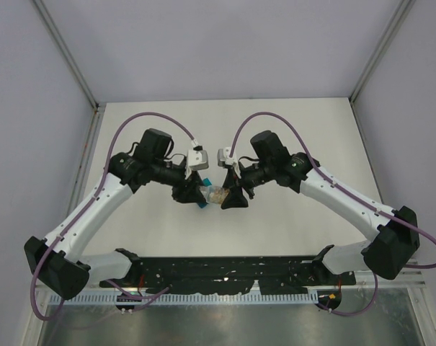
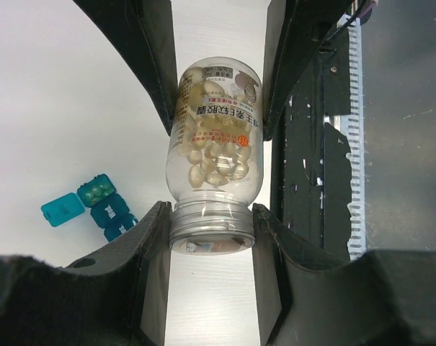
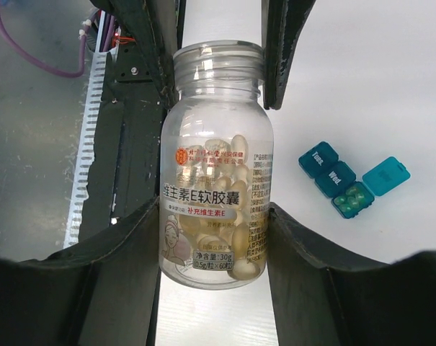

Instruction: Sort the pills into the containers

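Clear plastic bottle (image 3: 216,144) of pale oval pills (image 2: 216,155) is held by both pincers: left pincer (image 2: 210,231) clamps its threaded neck, right pincer (image 3: 214,238) grips its labelled body. Teal three-compartment plastic strip (image 3: 333,176) lies on the white tabletop (image 3: 362,86) just beside them, one lid open, pills inside

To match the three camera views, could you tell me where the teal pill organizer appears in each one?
Top external: teal pill organizer, a sliver at centre, beside the clear bottle.
Left wrist: teal pill organizer, lower left, one lid open.
Right wrist: teal pill organizer, right of middle.
Shared landmark: the clear bottle, central in every view.
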### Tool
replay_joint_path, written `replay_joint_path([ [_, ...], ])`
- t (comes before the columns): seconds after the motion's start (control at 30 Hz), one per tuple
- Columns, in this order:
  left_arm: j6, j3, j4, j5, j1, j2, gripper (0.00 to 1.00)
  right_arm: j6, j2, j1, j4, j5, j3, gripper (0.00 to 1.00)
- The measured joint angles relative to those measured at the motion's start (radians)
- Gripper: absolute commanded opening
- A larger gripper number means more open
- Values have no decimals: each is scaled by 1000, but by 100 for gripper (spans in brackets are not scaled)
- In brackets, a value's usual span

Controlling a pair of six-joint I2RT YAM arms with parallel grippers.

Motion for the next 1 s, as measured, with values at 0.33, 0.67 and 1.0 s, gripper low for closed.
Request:
replay_joint_path([
  [0.33, -97, -10, 46, -36, -3, -33, 0, 2, 0, 2, 21, 6, 0, 53],
  [0.67, -141, -9, 61, -101, -6, -41, 0, -1, 0, 13, 29, 35, 0, 87],
  [1.0, -118, 24, 19, -183, 0, -25, 0, 4, -2, 14, 40, 106, -3, 100],
])
